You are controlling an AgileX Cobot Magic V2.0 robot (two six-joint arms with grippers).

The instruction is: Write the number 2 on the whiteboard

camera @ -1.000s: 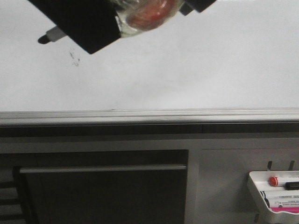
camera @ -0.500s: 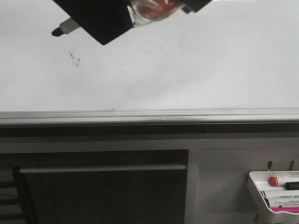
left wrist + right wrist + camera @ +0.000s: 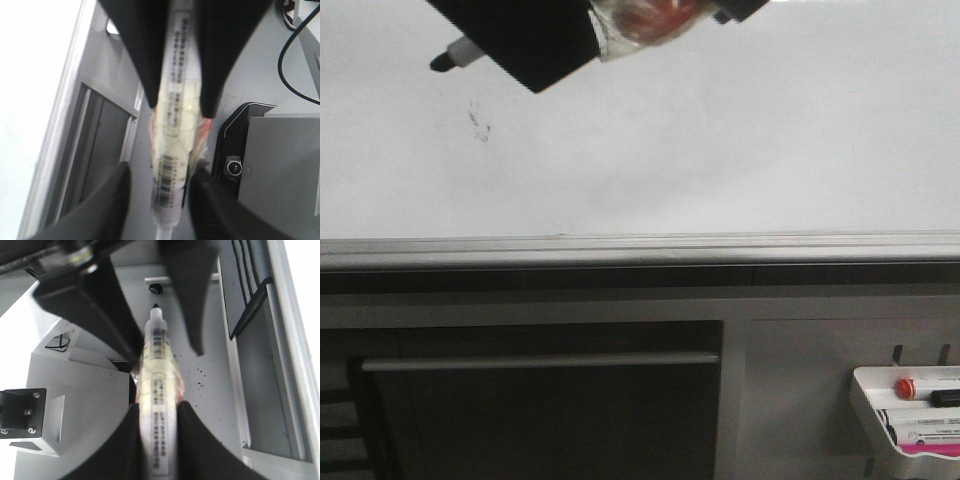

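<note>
The whiteboard [image 3: 740,150] fills the upper half of the front view, and the number 2 is out of view. A white marker [image 3: 455,55], its body wrapped in clear tape, points its black tip left near the board's top. My right gripper [image 3: 157,406] is shut on the marker [image 3: 157,385] at its rear end. My left gripper [image 3: 162,170] is open around the marker's front part [image 3: 172,150], with a gap on one side. In the front view the left gripper [image 3: 570,55] is the black block beside the tip, and the right gripper [image 3: 735,10] is at the top edge.
A small dark smudge [image 3: 480,120] marks the board below the tip. A grey rail [image 3: 640,250] runs along the board's lower edge. Below it are a dark cabinet front with a bar handle [image 3: 540,362] and a white marker tray [image 3: 865,400] at the lower right.
Both grippers and the marker have moved up and a little to the right since a second ago. They have barely moved in the last half second.
</note>
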